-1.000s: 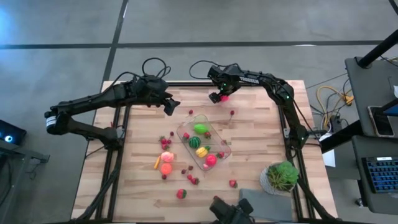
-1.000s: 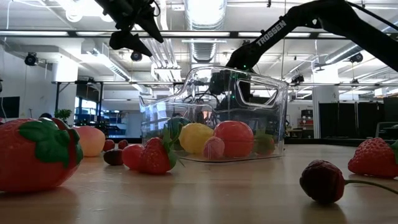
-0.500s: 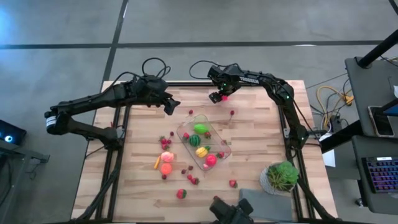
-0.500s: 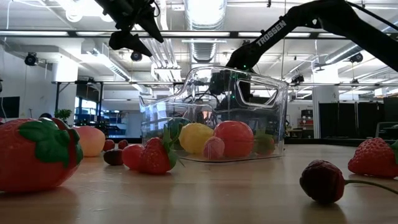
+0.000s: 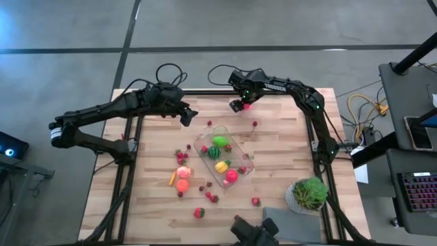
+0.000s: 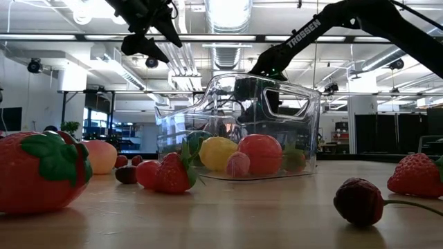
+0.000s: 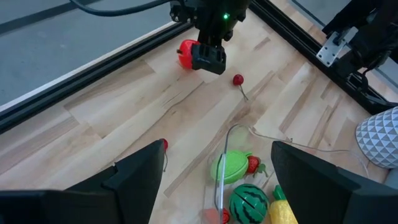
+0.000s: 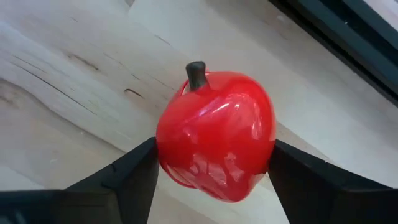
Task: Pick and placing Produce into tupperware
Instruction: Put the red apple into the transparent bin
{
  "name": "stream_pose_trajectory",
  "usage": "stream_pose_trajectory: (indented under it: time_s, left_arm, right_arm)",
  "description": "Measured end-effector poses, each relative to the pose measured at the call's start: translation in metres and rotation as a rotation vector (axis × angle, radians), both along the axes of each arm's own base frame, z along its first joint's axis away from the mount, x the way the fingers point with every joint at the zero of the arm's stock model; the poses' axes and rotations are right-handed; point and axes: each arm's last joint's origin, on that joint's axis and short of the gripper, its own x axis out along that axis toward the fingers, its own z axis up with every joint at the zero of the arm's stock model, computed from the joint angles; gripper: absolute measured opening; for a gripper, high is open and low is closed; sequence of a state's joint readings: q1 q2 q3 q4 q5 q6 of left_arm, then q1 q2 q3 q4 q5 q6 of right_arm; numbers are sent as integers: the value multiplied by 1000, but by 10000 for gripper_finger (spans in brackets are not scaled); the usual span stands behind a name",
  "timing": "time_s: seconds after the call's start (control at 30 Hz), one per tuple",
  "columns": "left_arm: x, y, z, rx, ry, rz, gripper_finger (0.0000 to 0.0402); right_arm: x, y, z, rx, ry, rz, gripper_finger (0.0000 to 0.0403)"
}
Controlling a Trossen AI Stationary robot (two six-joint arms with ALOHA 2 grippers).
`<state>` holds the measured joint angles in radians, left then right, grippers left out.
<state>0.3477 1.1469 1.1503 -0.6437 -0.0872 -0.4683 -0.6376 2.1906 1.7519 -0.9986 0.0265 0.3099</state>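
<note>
My right gripper point(image 5: 240, 106) points down near the table's far edge, shut on a red apple point(image 8: 214, 143), which also shows in the left wrist view as a red apple point(image 7: 185, 55). The clear tupperware point(image 5: 202, 143) stands mid-table with a green piece, a small watermelon, a yellow piece and a red piece inside. More produce lies loose on the boards: strawberries point(image 5: 181, 156), an orange carrot point(image 5: 171, 179) and a cherry point(image 5: 255, 124). My left gripper point(image 5: 186, 116) hangs open above the table's far left part, with nothing between its fingers point(image 7: 134, 180). My right gripper pinches the red apple by two opposite sides point(image 8: 163, 146) between its two fingers point(image 8: 127, 177). The fingers come from above, pointing down. The apple's dark stem point(image 8: 196, 73) shows clear of the fingers. Whether the apple still rests on the boards I cannot tell.
A potted green plant point(image 5: 311, 193) and a flat grey cloth point(image 5: 293, 222) sit at the near right corner. A black frame rail point(image 7: 112, 65) runs along the far edge behind the apple. Bare boards lie between the apple and the tupperware.
</note>
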Motion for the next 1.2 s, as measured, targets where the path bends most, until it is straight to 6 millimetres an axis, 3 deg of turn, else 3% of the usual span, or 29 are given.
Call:
stream_pose_trajectory:
  time_s: [0.47,0.7,0.93,1.2]
  left_arm:
    - [0,0,1,3,-7,0,281]
    - [0,0,1,5,-6,-2,281]
    - [0,0,1,5,-5,-2,281]
    - [2,1,0,9,2,-7,281]
  right_arm:
    - [-4,4,1,31,41,8,256]
    - [-4,13,18,15,20,24,256]
    - [-10,37,68,-27,-52,64,256]
    - [-18,117,157,-15,-330,273,256]
